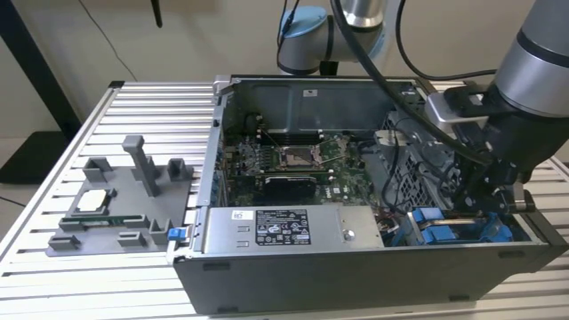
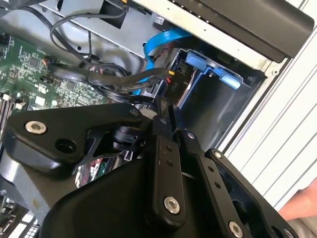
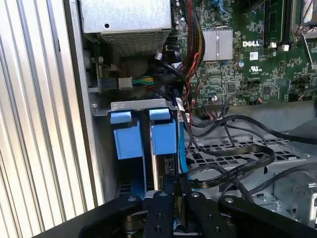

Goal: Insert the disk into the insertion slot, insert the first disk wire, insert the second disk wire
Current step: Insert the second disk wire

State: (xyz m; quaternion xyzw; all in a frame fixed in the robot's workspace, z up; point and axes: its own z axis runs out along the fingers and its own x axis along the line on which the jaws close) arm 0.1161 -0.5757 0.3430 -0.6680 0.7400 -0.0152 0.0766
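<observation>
Two blue-fronted caddies stand side by side in the grey metal insertion slot (image 3: 138, 105) at the case's front corner, on the exterior view's right (image 1: 462, 230). The disk (image 3: 163, 136) is the one nearer the motherboard, seated in the bay; its metal body shows as a bright silver edge. My gripper (image 3: 177, 191) hangs right over its rear end, shut on the black plug (image 2: 172, 90) of a flat black disk wire (image 3: 247, 161). A blue ribbon wire (image 2: 163, 39) runs beside the disk. In the exterior view my gripper (image 1: 484, 203) reaches down into that corner.
The other blue caddy (image 3: 126, 139) sits against the case's outer wall. The power supply (image 1: 284, 227), cable bundles (image 3: 190, 59) and motherboard (image 1: 284, 157) crowd the case. A grey fixture with parts (image 1: 116, 207) stands on the slatted table. A person's hand (image 2: 302, 208) shows at the table's edge.
</observation>
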